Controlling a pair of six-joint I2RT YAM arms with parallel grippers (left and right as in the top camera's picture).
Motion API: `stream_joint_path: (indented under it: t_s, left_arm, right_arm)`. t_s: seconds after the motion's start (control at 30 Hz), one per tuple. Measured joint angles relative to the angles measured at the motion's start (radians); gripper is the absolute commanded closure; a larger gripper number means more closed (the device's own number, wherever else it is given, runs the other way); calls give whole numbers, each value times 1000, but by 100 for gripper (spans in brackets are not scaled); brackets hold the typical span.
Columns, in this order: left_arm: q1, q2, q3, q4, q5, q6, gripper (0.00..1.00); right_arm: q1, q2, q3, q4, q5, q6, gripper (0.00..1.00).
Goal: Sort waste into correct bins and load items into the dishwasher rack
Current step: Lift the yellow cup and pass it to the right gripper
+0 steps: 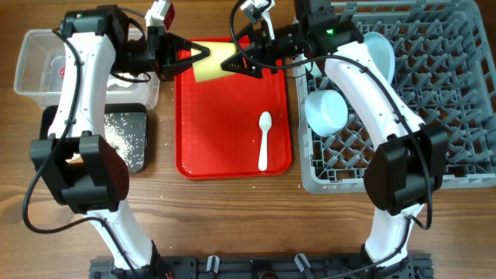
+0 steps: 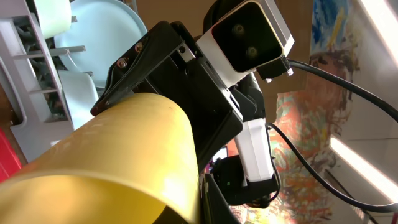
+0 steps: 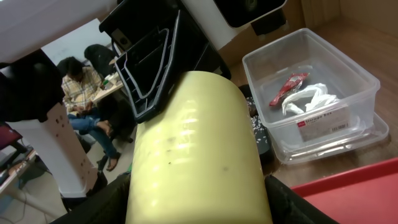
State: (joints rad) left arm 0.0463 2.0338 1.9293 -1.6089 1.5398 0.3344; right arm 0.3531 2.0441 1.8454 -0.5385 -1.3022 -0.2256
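While the yellow cup (image 1: 214,67) hangs above the red tray's (image 1: 225,132) far end, the left gripper (image 1: 200,56) pinches one end and the right gripper (image 1: 231,65) is part open around the other.

The small yellow plastic cup (image 1: 211,68) is showing pale; the flat rectangular tray (image 1: 225,132) is glowing red, the plastic spoon (image 1: 263,143) white, the grid-patterned plastic crate (image 1: 473,93) grey

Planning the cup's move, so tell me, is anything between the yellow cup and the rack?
Yes, the right gripper. The left end effector holds the cup over the tray, the right end effector part open around it; free pegs of the rack lie just past the right arm.
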Motion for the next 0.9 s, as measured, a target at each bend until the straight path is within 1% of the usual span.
stream_joint_path:
  t_s: [0.03,0.2,0.33,0.4,0.53,0.57,0.67,0.9]
  left_arm:
    - [0,0,0,0,0,0,96]
    - [-6,-1,0,-3,3,-1,96]
    - [-6,-2,0,-2,3,0,96]
    - [-6,-2,0,-2,3,0,96]
    - [-6,-2,0,5,3,3,96]
    - [-6,-2,0,5,3,3,95]
    - [-6,-2,0,5,3,3,94]
    - [-7,-2,0,5,-2,3,93]
  right_arm:
    - [0,0,0,0,0,0,24]
    - [18,6,0,-4,1,-8,25]
    - [19,8,0,-7,1,-12,34]
    - [19,8,0,-8,1,-11,42]
    - [19,8,-1,-11,-3,-11,45]
    - [19,8,-1,-9,-3,-11,46]
    - [19,8,-1,-6,-3,-12,50]
    - [-1,8,-1,-18,-18,-12,50]
